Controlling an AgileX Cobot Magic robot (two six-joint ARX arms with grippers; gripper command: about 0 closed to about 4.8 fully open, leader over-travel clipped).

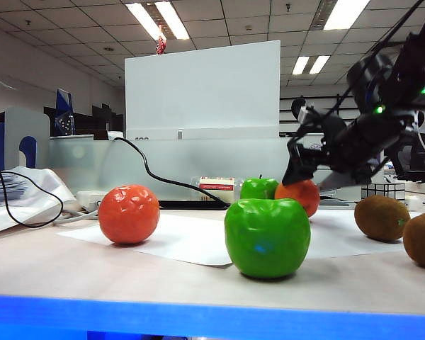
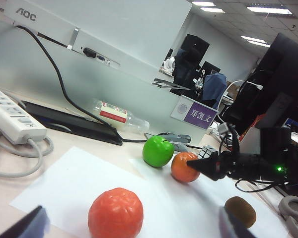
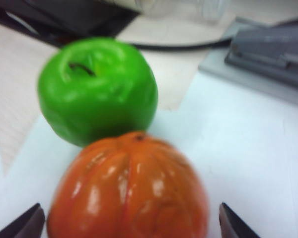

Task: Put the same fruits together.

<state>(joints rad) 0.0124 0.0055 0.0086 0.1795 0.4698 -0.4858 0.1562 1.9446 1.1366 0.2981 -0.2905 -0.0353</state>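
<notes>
A dimpled orange (image 1: 129, 214) lies on the left and a green apple (image 1: 267, 237) stands at the front. Behind are a second apple (image 1: 258, 188) and a second orange (image 1: 299, 196), side by side. Two brown kiwis (image 1: 381, 217) (image 1: 423, 239) lie on the right. My right gripper (image 1: 310, 178) hangs open just over the far orange (image 3: 129, 193), its fingertips (image 3: 25, 224) either side without touching, and the apple (image 3: 97, 89) sits beyond. My left gripper (image 2: 131, 230) is open, raised behind the near orange (image 2: 115, 213), and does not show in the exterior view.
White paper sheets (image 1: 191, 237) lie under the fruits. At the back stand a monitor (image 1: 202, 88) with a black cable (image 1: 152, 173), a lying bottle (image 2: 120, 115), a power strip (image 2: 12, 116) and a puzzle cube (image 1: 384, 190). A grey stapler-like object (image 3: 268, 54) lies near the far apple.
</notes>
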